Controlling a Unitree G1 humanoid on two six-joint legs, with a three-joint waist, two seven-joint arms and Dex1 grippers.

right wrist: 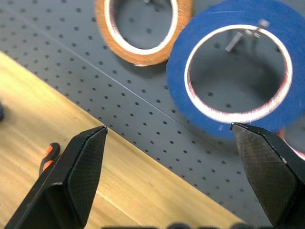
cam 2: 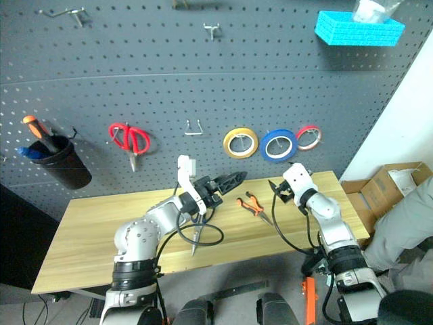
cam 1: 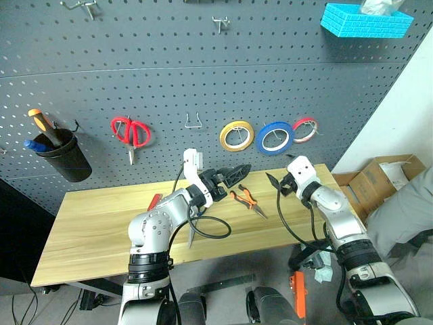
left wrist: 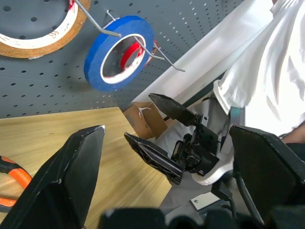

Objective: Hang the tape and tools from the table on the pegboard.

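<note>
Both the left gripper [cam 1: 238, 172] and right gripper [cam 1: 275, 183] stand wide apart, holding nothing, above the table [cam 1: 95, 217]; the blue tape roll [cam 1: 275, 137] hangs on a pegboard [cam 1: 169, 88] hook, thin, ring-shaped, white-cored.

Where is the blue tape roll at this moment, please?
In the left eye view, the blue tape roll hangs on a hook of the pegboard, right of centre, between the yellow roll and the red roll, above the table's far edge.
</note>
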